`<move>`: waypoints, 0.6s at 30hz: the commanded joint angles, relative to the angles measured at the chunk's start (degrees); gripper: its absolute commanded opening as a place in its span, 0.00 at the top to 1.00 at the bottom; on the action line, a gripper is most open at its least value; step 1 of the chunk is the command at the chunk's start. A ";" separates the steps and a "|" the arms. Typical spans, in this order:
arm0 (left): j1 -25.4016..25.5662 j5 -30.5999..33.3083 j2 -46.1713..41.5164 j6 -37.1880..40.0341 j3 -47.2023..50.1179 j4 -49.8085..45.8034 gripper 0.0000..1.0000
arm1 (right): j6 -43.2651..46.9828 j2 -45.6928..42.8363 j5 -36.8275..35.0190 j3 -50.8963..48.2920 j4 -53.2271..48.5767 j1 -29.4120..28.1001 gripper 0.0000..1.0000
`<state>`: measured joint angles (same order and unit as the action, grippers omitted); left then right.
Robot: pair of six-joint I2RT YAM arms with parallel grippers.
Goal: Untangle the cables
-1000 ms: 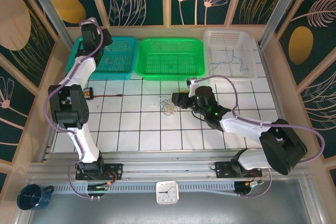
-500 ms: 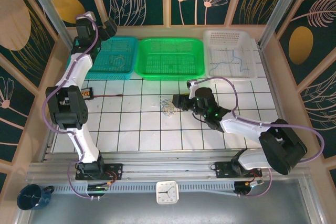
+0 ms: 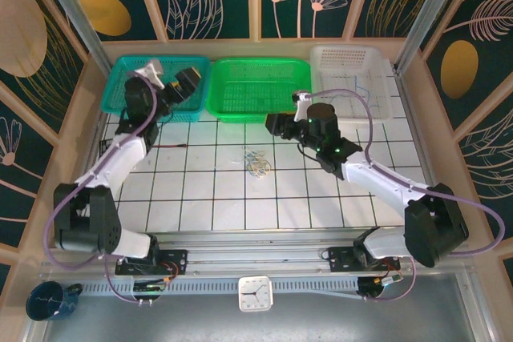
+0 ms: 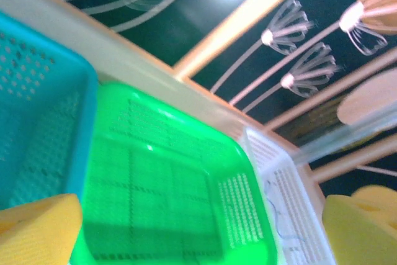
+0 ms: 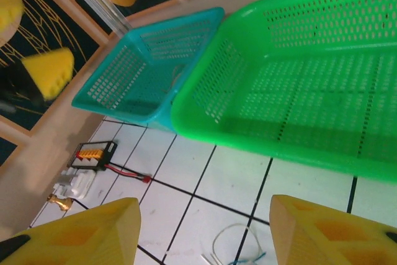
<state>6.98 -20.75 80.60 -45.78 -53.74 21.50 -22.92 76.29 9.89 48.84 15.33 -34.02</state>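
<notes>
A small clump of thin pale and blue cables lies on the white tiles at mid-table, and its top edge shows in the right wrist view. More thin blue cables lie in the white basket, with one strand in the left wrist view. My right gripper hovers behind the clump by the green basket's front edge, jaws open and empty. My left gripper hangs over the teal basket's right edge, wide open with nothing between its yellow pads.
Three baskets line the back: teal, green and white. A small connector block with a red lead lies on the left tiles. Wooden walls and metal posts enclose the table.
The left gripper opened wide and swung from the teal basket's back left toward its right edge. The right gripper lifted back from the clump toward the green basket and opened a little more.
</notes>
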 commanded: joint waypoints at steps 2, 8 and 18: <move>3.11 0.41 -6.54 -7.77 10.74 10.31 0.01 | 1.94 3.41 3.21 2.85 -4.32 0.54 0.41; 10.42 4.58 -10.14 -11.16 20.64 13.02 0.01 | 1.99 10.88 8.26 2.85 -4.11 0.24 0.41; 13.09 5.81 -10.25 -15.41 29.82 18.12 0.01 | 2.51 18.60 8.81 0.48 -2.09 -2.40 0.41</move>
<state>19.84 -15.97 71.22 -59.68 -24.36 34.96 -21.28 94.24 17.17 50.15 11.97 -35.42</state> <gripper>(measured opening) 0.988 0.592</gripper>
